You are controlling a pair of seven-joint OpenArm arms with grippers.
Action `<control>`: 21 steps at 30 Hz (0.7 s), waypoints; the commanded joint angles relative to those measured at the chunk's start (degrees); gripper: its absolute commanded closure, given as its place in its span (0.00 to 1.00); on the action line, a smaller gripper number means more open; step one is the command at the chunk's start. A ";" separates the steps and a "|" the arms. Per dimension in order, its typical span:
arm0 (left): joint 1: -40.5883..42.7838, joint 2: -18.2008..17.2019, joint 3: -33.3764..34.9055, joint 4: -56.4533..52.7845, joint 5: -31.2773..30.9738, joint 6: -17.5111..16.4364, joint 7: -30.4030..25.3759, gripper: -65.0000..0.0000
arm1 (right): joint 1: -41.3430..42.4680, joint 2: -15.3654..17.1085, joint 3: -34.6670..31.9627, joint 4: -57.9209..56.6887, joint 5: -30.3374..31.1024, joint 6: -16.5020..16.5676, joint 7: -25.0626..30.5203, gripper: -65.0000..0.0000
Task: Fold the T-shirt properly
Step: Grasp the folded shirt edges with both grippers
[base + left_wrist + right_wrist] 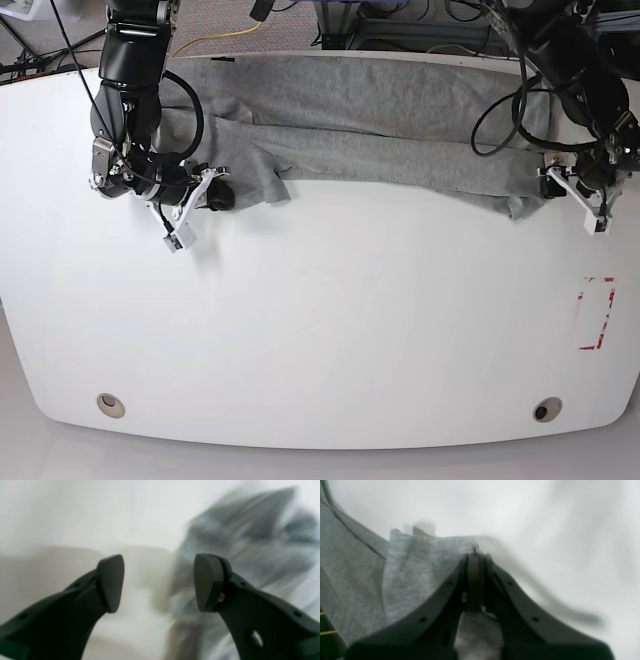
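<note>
My right gripper [475,555] pinches the T-shirt [400,120] hem; my left gripper [158,582] gapes empty, cloth just beyond. Bare table [350,330] spreads beside both.

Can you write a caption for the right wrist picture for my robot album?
Right gripper shut on the grey T-shirt above the white table.

Black arms, looping black cables [497,112]
</note>
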 commanded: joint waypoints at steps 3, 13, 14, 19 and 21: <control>-0.86 -1.27 0.30 -3.27 -6.97 -0.08 -0.68 0.38 | 1.18 0.64 0.21 1.12 1.03 0.48 1.07 1.00; 0.28 -5.58 6.19 -4.24 -18.49 -0.08 0.20 0.38 | 1.09 0.64 0.21 1.12 1.03 0.48 1.07 1.00; 0.46 -5.58 6.63 -4.24 -19.11 -0.08 0.20 0.38 | 1.09 0.55 0.21 1.12 1.03 0.48 1.07 1.00; 0.11 -5.58 6.54 -4.24 -19.81 -0.08 0.20 0.38 | 1.09 0.46 0.21 1.12 1.03 0.48 1.07 1.00; 0.11 -5.58 6.81 -4.41 -19.81 -0.08 0.20 0.45 | 1.09 0.37 0.21 1.12 0.95 0.48 1.07 1.00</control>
